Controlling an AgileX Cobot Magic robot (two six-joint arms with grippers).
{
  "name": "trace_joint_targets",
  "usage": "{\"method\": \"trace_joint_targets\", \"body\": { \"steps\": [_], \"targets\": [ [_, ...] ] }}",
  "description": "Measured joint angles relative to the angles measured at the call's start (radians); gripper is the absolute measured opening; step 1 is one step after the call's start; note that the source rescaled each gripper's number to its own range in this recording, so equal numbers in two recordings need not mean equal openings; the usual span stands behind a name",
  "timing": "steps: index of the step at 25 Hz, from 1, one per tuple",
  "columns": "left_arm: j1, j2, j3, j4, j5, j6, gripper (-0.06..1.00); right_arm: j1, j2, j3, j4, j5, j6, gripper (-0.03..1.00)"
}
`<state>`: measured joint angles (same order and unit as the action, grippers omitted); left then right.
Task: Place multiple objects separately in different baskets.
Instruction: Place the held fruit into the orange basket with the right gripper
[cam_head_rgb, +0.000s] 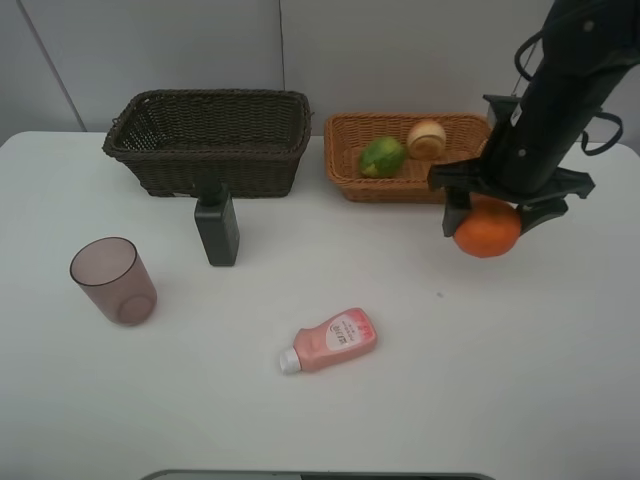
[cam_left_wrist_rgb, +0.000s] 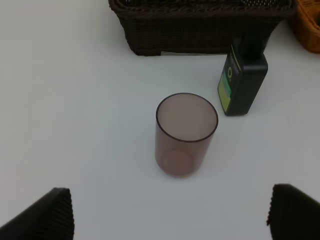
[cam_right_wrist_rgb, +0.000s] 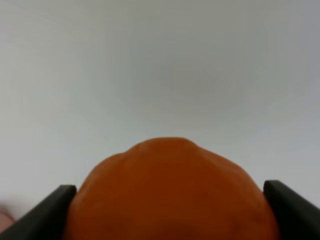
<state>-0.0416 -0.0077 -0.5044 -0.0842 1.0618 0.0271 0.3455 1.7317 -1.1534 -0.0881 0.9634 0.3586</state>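
A: status on right gripper (cam_head_rgb: 497, 213)?
B: it's pinching the orange (cam_head_rgb: 487, 236) between both fingers, just off the tan basket (cam_head_rgb: 345, 172), at its front right corner. lime (cam_head_rgb: 382, 157) and peach (cam_head_rgb: 427, 138) are sitting inside that basket.
A: left gripper (cam_left_wrist_rgb: 172, 215)?
B: jaws are standing spread wide, gripping nothing, facing the mauve cup (cam_left_wrist_rgb: 186, 134). green bottle (cam_head_rgb: 217, 228) is standing by the dark basket (cam_head_rgb: 205, 160); pink bottle (cam_head_rgb: 330, 343) is lying on the table (cam_head_rgb: 500, 380).
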Motion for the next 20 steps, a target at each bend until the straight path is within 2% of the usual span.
{"method": "trace_joint_targets", "body": {
  "steps": [11, 20],
  "targets": [
    [0.0, 0.0, 0.0, 0.0, 0.0, 0.0, 1.0, 0.038, 0.184, -0.396, -0.028, 0.136, -0.042, 0.5],
    [0.0, 0.0, 0.0, 0.0, 0.0, 0.0, 1.0, 0.061, 0.333, -0.627, -0.127, 0.142, -0.05, 0.5]
  ]
}}
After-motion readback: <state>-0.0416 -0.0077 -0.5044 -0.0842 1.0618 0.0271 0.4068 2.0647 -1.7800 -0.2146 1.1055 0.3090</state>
